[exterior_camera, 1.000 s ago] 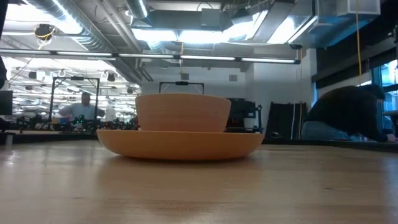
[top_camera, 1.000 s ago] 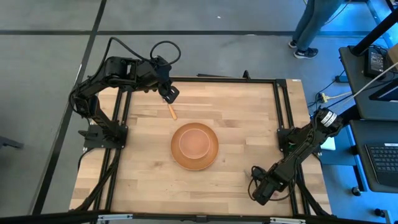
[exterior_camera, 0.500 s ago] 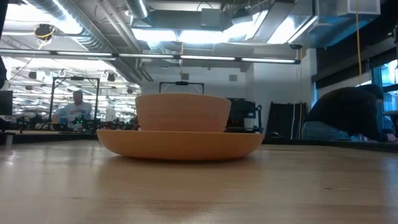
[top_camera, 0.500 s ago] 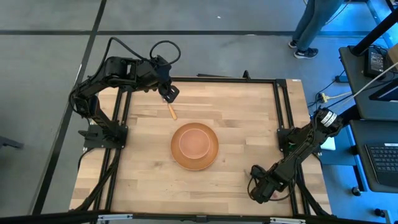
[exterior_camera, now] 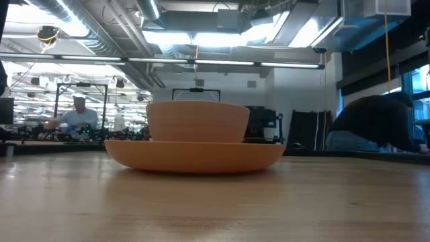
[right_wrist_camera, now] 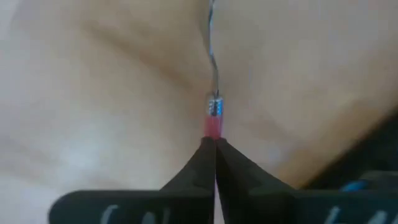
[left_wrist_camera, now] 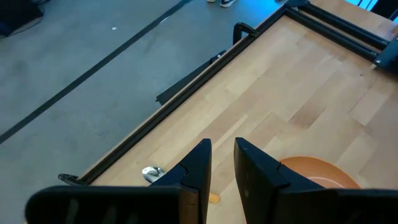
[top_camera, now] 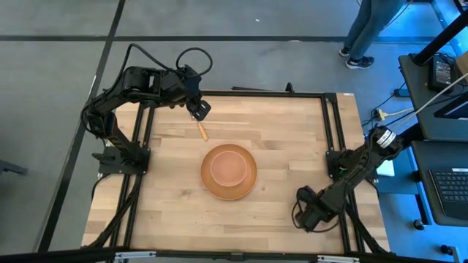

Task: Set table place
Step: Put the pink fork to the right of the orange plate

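Observation:
The orange plate rests on the table near its middle, with the pale-orange bowl standing in it; both also show in the low view, the plate and the bowl. The wooden-handled spoon lies on the table left of and beyond the plate. My left gripper hovers over the spoon's metal end, its fingers a narrow gap apart. My right gripper, at the near right, is shut on the red-handled fork. My right gripper pinches the fork's red handle between its two fingertips, just behind the metal collar. The fingers lie along the fork, whose metal shaft runs straight on beyond them. I cannot tell whether the fork is clear of the table.
The black metal frame edges the table, and arm mounts stand at its left and right sides. Bare planks lie on both sides of the plate. People stand in the room beyond the table and on the floor at the far right.
My right gripper has moved a little toward the table's far edge and closed on the fork.

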### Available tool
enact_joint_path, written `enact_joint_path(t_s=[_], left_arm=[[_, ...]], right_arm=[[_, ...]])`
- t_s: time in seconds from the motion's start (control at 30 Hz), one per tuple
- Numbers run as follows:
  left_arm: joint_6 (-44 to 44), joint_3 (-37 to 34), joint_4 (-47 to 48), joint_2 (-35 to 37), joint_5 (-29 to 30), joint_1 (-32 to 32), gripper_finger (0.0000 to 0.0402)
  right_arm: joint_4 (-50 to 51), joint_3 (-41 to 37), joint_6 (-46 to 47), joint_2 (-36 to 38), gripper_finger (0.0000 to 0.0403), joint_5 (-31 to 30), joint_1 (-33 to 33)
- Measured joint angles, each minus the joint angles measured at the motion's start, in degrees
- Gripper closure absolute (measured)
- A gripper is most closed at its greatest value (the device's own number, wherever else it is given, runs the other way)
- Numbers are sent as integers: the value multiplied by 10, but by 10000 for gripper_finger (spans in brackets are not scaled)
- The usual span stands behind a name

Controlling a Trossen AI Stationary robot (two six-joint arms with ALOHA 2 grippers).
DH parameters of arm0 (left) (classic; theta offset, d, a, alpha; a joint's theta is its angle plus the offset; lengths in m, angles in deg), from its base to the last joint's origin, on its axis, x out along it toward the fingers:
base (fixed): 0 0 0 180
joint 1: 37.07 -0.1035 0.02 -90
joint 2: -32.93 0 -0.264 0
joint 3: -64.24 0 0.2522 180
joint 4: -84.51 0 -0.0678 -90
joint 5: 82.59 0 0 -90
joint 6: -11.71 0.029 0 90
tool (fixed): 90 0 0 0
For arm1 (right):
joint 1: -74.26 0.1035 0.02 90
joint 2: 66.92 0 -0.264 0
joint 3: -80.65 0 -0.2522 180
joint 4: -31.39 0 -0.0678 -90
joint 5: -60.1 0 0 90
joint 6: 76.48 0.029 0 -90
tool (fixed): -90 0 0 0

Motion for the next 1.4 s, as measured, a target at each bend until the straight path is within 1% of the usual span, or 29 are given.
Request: enact_joint_path(t_s=[0.1, 0.2, 0.27, 0.33, 0.4, 0.5, 0.57, 0.67, 0.73, 0.83, 0.87, 0.93, 1.13, 1.23, 1.4], left_arm=[[0, 0, 0, 0, 0, 0, 339], [0, 0, 0, 0, 0, 0, 339], [3, 0, 0, 0, 0, 0, 339], [4, 0, 0, 0, 0, 0, 339], [5, 0, 0, 0, 0, 0, 339], [5, 0, 1, 0, 0, 0, 339], [5, 0, 6, 0, 0, 0, 339], [6, 0, 7, 0, 0, 0, 339], [6, 0, 7, 0, 0, 0, 339], [6, 0, 7, 0, 0, 0, 339], [6, 0, 7, 0, 0, 0, 339], [6, 0, 7, 0, -2, 0, 339], [6, 0, 7, 0, -4, 0, 339], [5, 0, 7, 0, -4, 0, 339], [5, 0, 7, 0, -4, 0, 339]], right_arm=[[100, 38, 1, -2, 402, -6, -16], [202, 79, 15, -1, 403, -44, -38], [239, 102, 20, -1, 402, -77, -55], [246, 115, 14, -1, 402, -106, -72], [241, 122, 7, -1, 402, -122, -88], [235, 117, -4, -1, 402, -123, -103], [236, 103, -5, -1, 401, -97, -107], [222, 73, -4, -1, 392, -34, -107], [178, 46, 3, -1, 382, -1, -107], [61, 5, 5, -1, 367, 34, -107], [24, -7, 5, -1, 362, 38, -107], [-10, -21, 5, -1, 350, 42, -107], [2, -18, -5, -1, 323, 47, -107], [-3, -9, -30, -1, 319, 36, -107], [-3, -9, -25, -1, 318, 38, -111]])
